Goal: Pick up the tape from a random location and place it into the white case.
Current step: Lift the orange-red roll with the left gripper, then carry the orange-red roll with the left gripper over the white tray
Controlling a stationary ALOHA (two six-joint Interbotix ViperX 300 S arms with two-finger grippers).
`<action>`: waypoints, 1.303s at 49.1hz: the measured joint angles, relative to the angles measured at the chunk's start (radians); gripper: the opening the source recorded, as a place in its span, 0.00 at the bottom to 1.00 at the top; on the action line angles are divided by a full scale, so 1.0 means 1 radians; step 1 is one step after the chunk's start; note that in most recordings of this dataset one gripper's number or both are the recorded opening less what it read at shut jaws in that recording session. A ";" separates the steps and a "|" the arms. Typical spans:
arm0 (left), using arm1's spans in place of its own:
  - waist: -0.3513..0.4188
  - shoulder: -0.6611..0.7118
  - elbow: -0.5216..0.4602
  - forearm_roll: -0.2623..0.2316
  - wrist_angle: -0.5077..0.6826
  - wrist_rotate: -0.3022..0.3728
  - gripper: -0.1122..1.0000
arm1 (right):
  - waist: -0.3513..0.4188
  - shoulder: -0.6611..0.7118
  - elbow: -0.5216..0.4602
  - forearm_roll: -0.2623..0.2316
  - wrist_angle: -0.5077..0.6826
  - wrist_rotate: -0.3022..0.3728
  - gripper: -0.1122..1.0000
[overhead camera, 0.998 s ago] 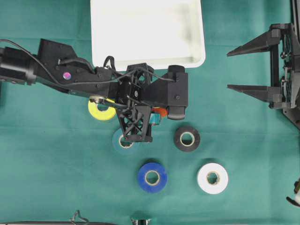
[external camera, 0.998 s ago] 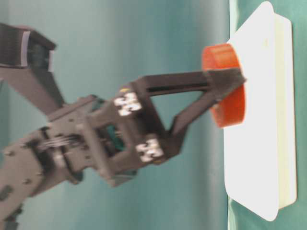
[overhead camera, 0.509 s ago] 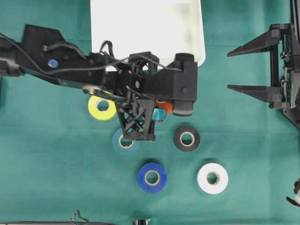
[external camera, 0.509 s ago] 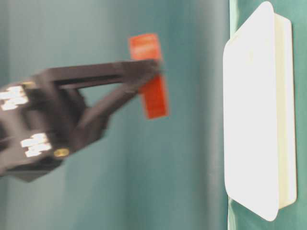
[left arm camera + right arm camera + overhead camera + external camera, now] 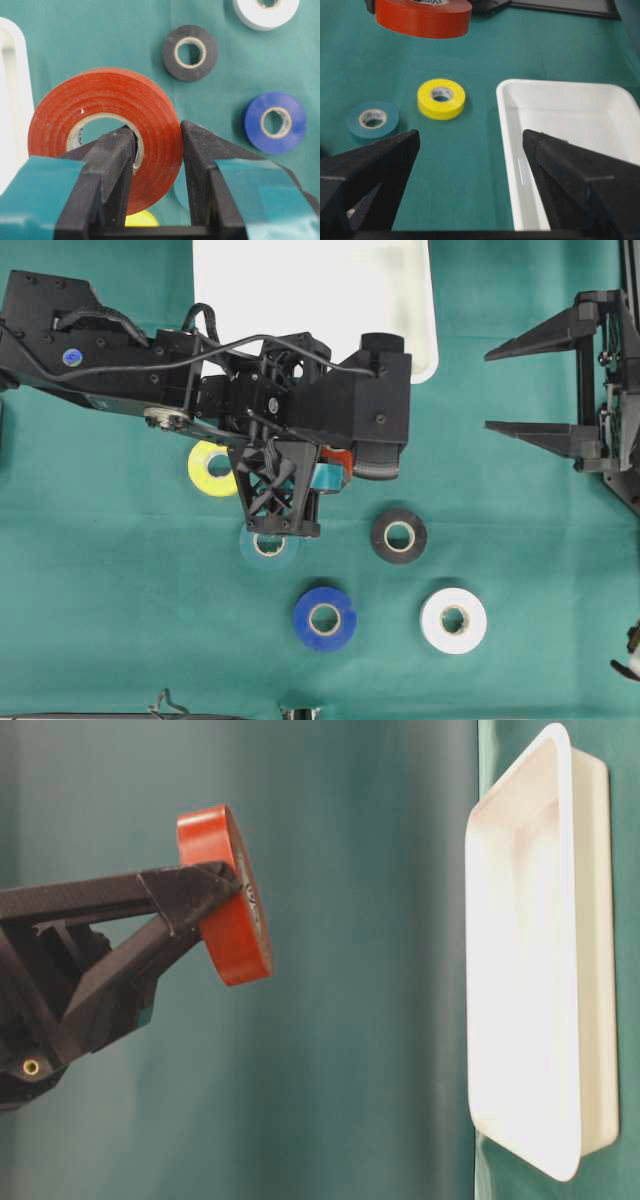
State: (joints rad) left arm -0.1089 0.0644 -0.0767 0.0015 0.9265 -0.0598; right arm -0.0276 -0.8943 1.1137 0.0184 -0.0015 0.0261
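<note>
My left gripper is shut on a red tape roll, one finger through its core and the other against its outer edge. The roll hangs in the air, well off the green cloth. From overhead only a sliver of it shows under the left gripper, just in front of the white case. The case holds nothing. My right gripper stands wide open at the right edge, nothing between its fingers.
Loose rolls lie on the cloth: yellow, teal partly under the left arm, black, blue and white. The left arm reaches across the case's front edge.
The left gripper has risen with the red roll, carrying it farther from the cloth. The right gripper has not moved.
</note>
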 measured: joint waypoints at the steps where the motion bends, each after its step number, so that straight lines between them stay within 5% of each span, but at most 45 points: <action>1: 0.000 0.000 0.000 0.000 0.000 -0.002 0.31 | 0.000 -0.002 0.002 -0.002 0.002 -0.002 0.93; 51: 0.002 0.000 0.000 0.000 0.000 0.000 0.31 | 0.000 0.000 0.000 0.000 0.000 0.000 0.93; 64: 0.074 0.000 0.029 0.002 -0.009 0.000 0.31 | 0.000 0.000 0.000 0.000 0.002 0.000 0.93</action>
State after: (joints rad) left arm -0.0353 0.0644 -0.0476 0.0031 0.9173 -0.0598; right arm -0.0276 -0.8943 1.1137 0.0184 0.0000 0.0261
